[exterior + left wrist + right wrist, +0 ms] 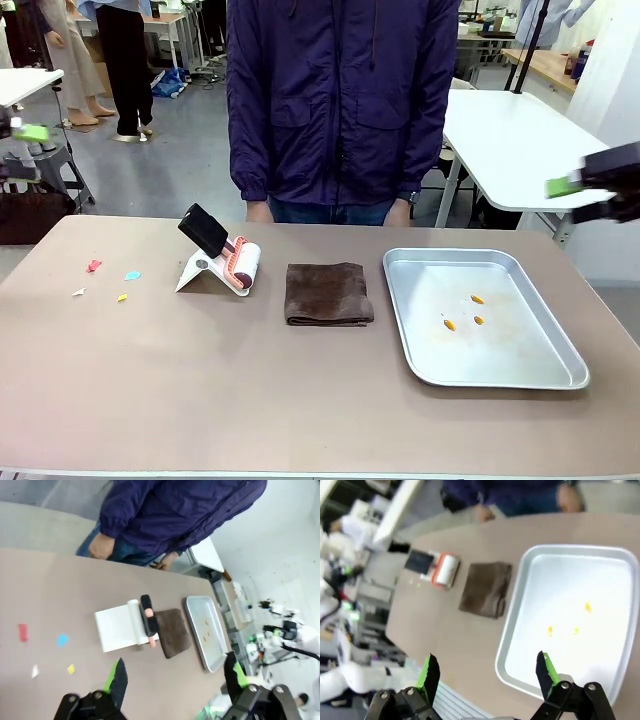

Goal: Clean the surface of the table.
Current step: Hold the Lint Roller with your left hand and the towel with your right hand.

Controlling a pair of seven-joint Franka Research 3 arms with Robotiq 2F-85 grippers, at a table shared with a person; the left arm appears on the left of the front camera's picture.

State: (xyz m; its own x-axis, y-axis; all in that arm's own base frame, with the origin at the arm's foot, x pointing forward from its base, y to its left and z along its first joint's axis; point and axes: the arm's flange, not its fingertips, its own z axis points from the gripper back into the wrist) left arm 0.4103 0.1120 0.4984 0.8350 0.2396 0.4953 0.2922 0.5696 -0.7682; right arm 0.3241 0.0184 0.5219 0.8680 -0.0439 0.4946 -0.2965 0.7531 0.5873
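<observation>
The table [300,400] fills the foreground, with coloured scraps [105,281] littering its left end. A roller [228,262], cloth [328,293] and tray [520,345] sit in a row across the middle, seemingly laid out as cleaning tools. The left gripper [175,676] and right gripper [487,672] hover above with jaws wide and empty, likely poised to choose one.

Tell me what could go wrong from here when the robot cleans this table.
The paper scraps are tiny and lie near the left edge of the table; a sweep might push them off.
The roller rests tilted on its stand beside the brown cloth; a poor grasp might tip it.
The person's hand is close behind the roller; a reach there could brush it.
</observation>
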